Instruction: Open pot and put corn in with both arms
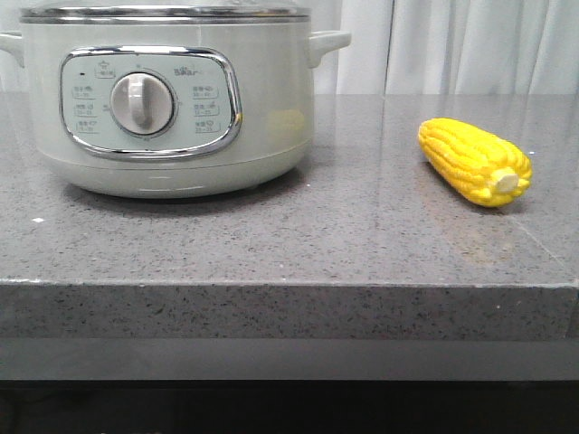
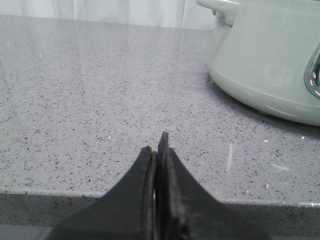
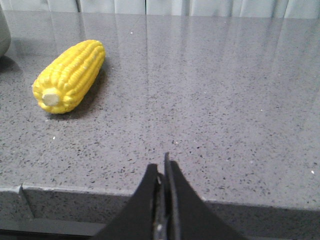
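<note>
The big round pale-green electric pot (image 1: 167, 99) sits on the left of the speckled grey stone bench (image 1: 298, 244), its steel-rimmed lid (image 1: 163, 13) on. Well apart to the right lies the bright yellow plastic-looking corn cob (image 1: 474, 161). Its long axis runs diagonally, with the pale stub end toward the bench's front edge and the tapered tip toward the back and the pot. The left gripper (image 2: 159, 150) and the right gripper (image 3: 162, 172) both hang low at the front edge, clenched on nothing. I'd say the lid comes first: the left gripper should spread its jaws, lift the lid straight up and hold it clear. The right gripper should then pinch the cob across its middle.
</note>
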Tool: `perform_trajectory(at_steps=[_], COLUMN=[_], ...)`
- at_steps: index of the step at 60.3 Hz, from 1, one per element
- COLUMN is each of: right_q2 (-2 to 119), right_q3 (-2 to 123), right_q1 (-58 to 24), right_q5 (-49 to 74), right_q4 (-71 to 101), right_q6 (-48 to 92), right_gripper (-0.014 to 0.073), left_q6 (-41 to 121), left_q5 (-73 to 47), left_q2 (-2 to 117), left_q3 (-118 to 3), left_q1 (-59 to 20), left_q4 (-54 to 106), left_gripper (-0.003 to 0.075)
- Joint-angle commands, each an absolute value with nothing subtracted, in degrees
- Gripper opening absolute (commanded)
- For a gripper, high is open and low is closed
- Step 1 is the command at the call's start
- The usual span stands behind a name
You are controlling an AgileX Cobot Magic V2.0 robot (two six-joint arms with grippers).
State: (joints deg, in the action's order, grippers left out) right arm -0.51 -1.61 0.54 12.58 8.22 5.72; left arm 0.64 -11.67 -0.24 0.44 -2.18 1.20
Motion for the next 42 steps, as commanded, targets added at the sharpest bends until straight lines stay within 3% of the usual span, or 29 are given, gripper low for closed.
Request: perform_trajectory(at_steps=[1,29,42], right_q2=[-1.8,-1.8,-1.5], right_q3=[-1.4,-1.1,8.0], right_q1=[0.8,0.8,0.8], right_q5=[8.0,6.0,10.6], right_q4=[7.7,8.6,7.9], right_q6=[5.8,5.8,6.3], right_gripper=[-0.0064,-0.0064,-0.0064], left_q6=[0.0,0.0,0.0], left_q5=[-6.8,-2.6,-6.7], left_q2=[-1.6,-1.6,0.3], left_q3=[0.4,-0.5,-11.0], left_q1=[-2.2,-2.2,-2.2], left_q4=[1.8,1.8,1.8], left_gripper=[-0.0018,-0.0018,-0.0019])
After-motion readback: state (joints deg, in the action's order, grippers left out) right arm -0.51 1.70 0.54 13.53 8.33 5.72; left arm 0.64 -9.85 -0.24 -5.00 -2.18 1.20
